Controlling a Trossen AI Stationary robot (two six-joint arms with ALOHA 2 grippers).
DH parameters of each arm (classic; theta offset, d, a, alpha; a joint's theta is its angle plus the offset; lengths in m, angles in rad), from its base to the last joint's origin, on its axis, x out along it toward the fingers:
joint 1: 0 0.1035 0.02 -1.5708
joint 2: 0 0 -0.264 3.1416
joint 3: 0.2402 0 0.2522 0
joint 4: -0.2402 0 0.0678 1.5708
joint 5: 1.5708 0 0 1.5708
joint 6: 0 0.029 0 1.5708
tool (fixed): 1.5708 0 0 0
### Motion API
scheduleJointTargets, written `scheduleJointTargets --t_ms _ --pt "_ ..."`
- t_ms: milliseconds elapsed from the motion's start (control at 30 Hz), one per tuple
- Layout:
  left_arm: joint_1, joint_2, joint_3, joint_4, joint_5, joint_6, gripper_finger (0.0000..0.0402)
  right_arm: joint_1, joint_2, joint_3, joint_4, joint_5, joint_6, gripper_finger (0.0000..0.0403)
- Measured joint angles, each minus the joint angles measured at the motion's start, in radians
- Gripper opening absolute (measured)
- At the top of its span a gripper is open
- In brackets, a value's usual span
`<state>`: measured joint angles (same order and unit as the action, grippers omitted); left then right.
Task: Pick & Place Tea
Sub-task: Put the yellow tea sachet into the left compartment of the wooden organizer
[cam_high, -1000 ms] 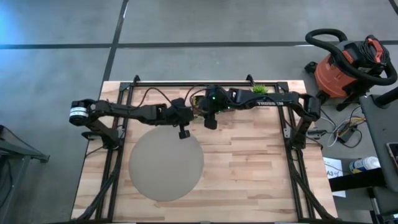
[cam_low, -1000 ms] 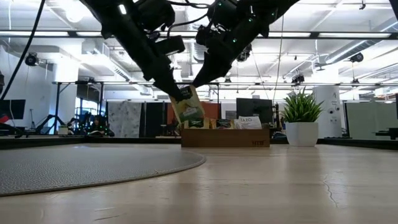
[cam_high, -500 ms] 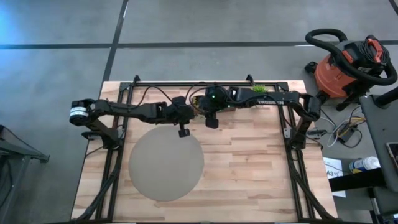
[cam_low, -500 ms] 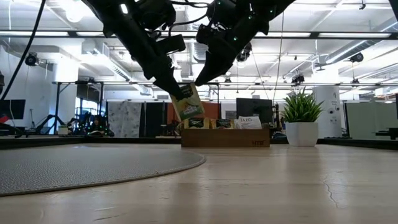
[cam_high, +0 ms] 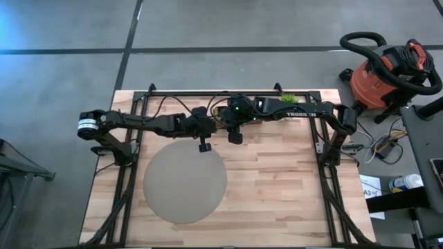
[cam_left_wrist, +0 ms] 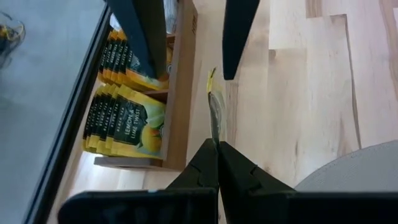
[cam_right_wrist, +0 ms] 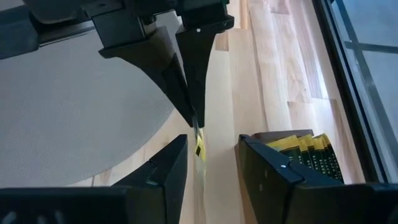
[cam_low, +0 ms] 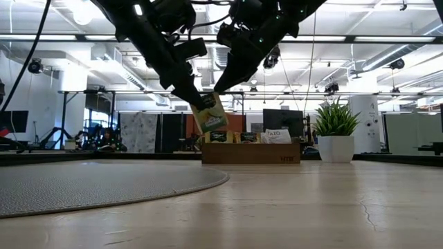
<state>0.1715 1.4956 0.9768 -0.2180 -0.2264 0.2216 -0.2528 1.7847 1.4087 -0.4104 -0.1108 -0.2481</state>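
Left gripper (cam_low: 201, 105) pinches a green sachet (cam_low: 210, 115) by its top edge, holding it in the air just in front of the tray (cam_low: 250, 153); right gripper (cam_right_wrist: 208, 155) has its fingers spread either side of the sachet, not yet touching; closing off-centre could crumple or knock it loose.

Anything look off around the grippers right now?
One sachet hangs tilted in the air above the table's wood, pinched at its upper edge by the shut left gripper. The open right gripper straddles it without gripping. The tray sachets look orderly.
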Motion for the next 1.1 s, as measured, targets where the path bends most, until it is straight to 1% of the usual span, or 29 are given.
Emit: scheduleJointTargets --t_ms 167,333,533,667,933,1100 --pt "0.020 0.000 0.001 0.026 -0.007 0.070 0.0000 0.000 0.000 -0.005 0.006 -0.002 -0.031 0.0143" --pt "0.051 0.001 0.015 0.026 -0.010 0.078 0.0000 0.000 0.000 -0.006 0.012 -0.001 -0.037 0.0144" --pt "0.050 0.001 0.019 0.040 0.027 0.111 0.0000 0.000 0.001 -0.006 0.055 0.003 -0.037 0.0126" --pt "0.049 0.001 0.019 0.041 0.024 0.116 0.0000 -0.002 0.001 -0.008 0.055 0.007 -0.041 0.0115" --pt "0.049 0.001 0.031 0.040 0.024 0.161 0.0000 -0.008 0.001 -0.028 0.051 0.013 -0.048 0.0114" --pt "0.049 0.001 0.033 0.041 0.026 0.161 0.0000 -0.011 0.001 -0.028 0.050 0.063 -0.053 0.0091"
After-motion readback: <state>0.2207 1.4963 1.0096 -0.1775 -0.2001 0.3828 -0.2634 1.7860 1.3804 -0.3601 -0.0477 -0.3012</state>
